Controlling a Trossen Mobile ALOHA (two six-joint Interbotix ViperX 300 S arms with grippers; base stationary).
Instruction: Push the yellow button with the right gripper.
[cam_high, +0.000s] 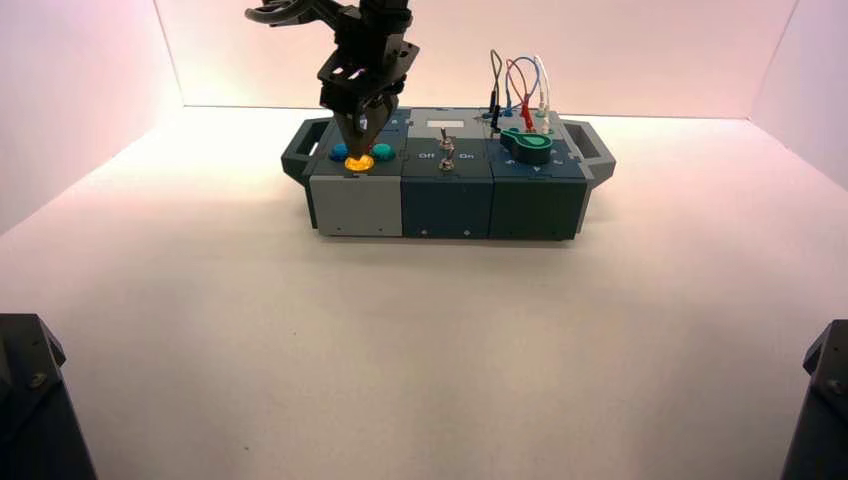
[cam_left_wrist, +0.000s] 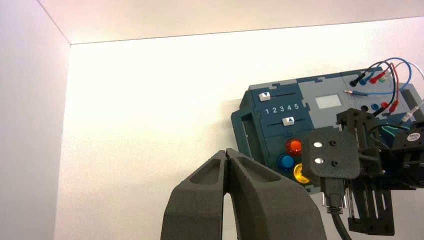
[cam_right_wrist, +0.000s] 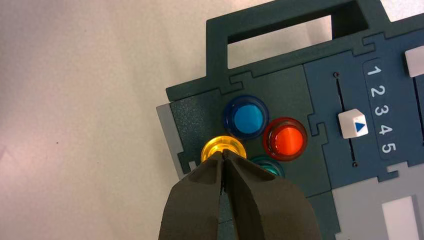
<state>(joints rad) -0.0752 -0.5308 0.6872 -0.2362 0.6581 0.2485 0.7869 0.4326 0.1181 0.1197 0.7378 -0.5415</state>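
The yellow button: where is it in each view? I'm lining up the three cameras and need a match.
High view: the yellow button is left of centre, at the box's near edge, below the right tool.
Left wrist view: right of centre, partly hidden behind the right arm's tool.
Right wrist view: near the centre, at the tool's closed fingertips.
Shared landmark: the blue button beside it.
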